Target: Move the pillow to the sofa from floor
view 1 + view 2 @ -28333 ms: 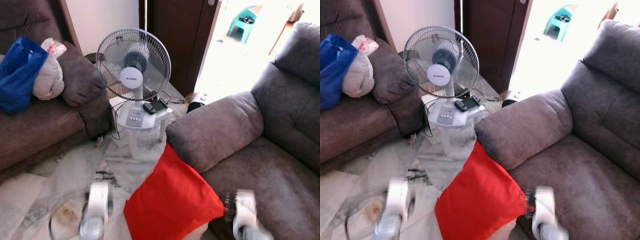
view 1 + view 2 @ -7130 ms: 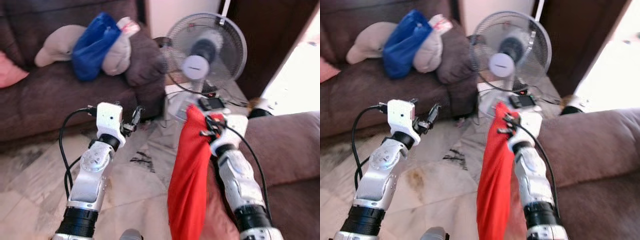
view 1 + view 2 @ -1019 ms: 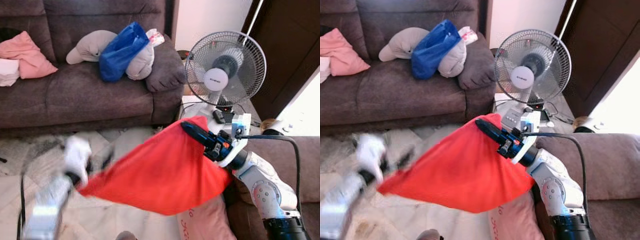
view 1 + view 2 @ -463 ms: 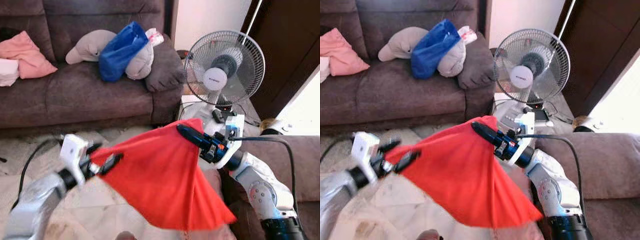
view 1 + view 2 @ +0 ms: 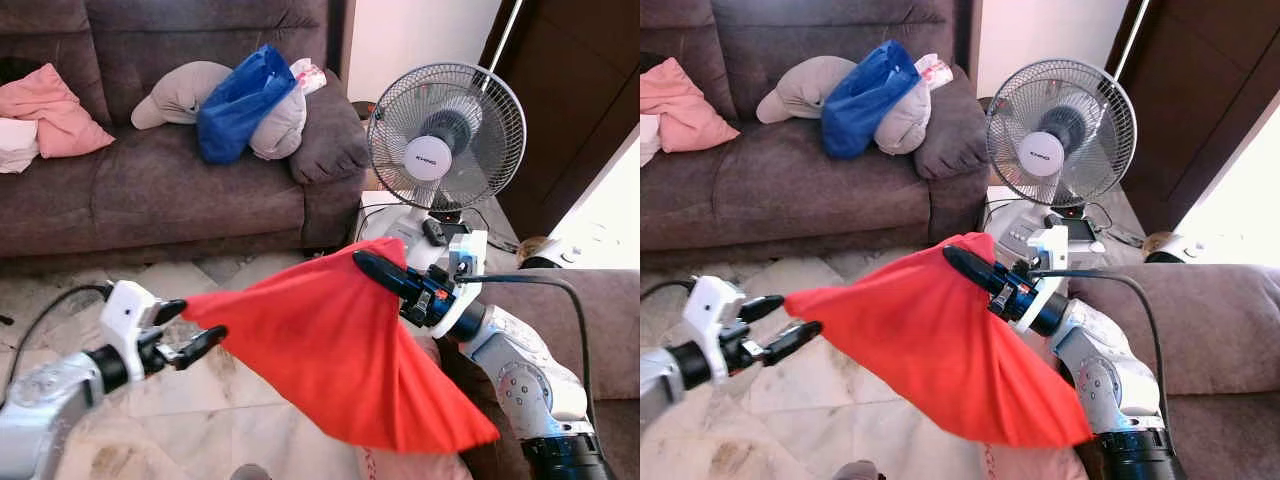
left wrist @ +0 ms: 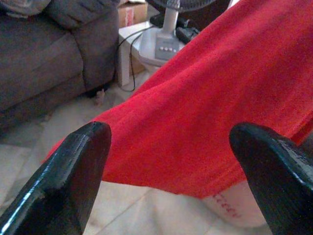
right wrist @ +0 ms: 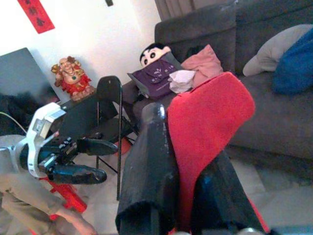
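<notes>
Red pillow (image 5: 340,350): held in the air above the floor, between the two arms; one upper corner is gripped, the opposite corner points left, the bulk hangs down to the near right.
Right gripper (image 5: 372,267): fingers pinched on the pillow's upper corner; the right wrist view shows red fabric clamped between the two black fingers (image 7: 149,166).
Left gripper (image 5: 192,330): fingers spread, one above and one below the pillow's left corner, with the tips just beside the fabric; contact cannot be told.
Left wrist view: both spread fingers (image 6: 68,183) frame the red fabric.
Second pillow (image 5: 410,467): pale pink, low behind the red one, at the near edge.
Floor (image 5: 240,420): pale marble tile under the pillow.
Far sofa (image 5: 150,190): dark brown, along the far left; carries a beige cushion (image 5: 185,88), a blue bag (image 5: 240,100) and pink cloth (image 5: 55,105).
Fan (image 5: 445,150): white, on a small white table (image 5: 385,215), far right of the sofa's arm.
Near sofa (image 5: 610,300): grey-brown armrest at the right edge.
</notes>
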Available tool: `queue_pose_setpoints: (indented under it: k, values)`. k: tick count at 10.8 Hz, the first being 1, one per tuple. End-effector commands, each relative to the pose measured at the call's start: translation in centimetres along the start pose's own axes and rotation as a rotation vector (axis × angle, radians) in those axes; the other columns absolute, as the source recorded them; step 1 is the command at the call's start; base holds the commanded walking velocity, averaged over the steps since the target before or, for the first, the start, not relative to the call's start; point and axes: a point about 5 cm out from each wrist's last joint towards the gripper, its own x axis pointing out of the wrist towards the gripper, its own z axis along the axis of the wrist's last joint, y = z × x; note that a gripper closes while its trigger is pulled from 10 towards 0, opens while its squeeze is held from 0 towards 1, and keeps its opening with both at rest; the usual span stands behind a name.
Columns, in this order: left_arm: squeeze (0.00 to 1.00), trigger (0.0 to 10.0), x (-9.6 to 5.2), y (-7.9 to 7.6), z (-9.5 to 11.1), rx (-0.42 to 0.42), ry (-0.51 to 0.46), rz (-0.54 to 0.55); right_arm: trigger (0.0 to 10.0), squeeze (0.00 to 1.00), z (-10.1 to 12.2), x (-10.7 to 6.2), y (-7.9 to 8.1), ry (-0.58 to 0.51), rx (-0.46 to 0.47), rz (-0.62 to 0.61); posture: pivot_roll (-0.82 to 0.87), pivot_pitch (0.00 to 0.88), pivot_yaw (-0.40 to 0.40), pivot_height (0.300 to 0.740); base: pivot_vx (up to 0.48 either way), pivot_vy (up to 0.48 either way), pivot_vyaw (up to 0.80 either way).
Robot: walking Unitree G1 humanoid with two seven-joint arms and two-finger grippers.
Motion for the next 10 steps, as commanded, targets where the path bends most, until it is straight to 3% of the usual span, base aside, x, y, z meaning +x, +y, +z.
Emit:
queue_pose_setpoints:
  k: [1,3,6,8,10]
  values:
    - [0.00,10.0,0.1,-0.2,0.4,0.042,0.017,-0.020,10.0,0.00,1.8,0.0,0.2,-0.074,-0.072,0.032,0.13,0.000,-0.071,0.740,0.000,0.000,0.00]
    - [0.00,10.0,-0.1,0.2,-0.2,0.044,0.051,-0.007,10.0,0.00,1.4,-0.4,0.2,-0.057,-0.061,0.038,0.13,0.000,-0.069,0.740,0.000,0.000,0.00]
    - [0.00,10.0,-0.1,-0.8,-1.7,-0.036,0.099,-0.086,10.0,0.00,1.0,-0.2,0.9,-0.041,-0.061,0.082,0.13,0.000,-0.066,0.740,0.000,0.000,0.00]
    - [0.00,10.0,-0.3,-2.4,-4.1,-0.152,0.162,-0.196,10.0,0.00,1.0,-0.2,0.9,-0.037,-0.067,0.082,0.13,0.000,-0.065,0.740,0.000,0.000,0.00]
    - [0.00,10.0,-0.4,-2.8,-6.0,-0.203,0.223,-0.202,10.0,0.00,1.0,-0.2,0.9,-0.032,-0.072,0.082,0.13,0.000,-0.067,0.740,0.000,0.000,0.00]
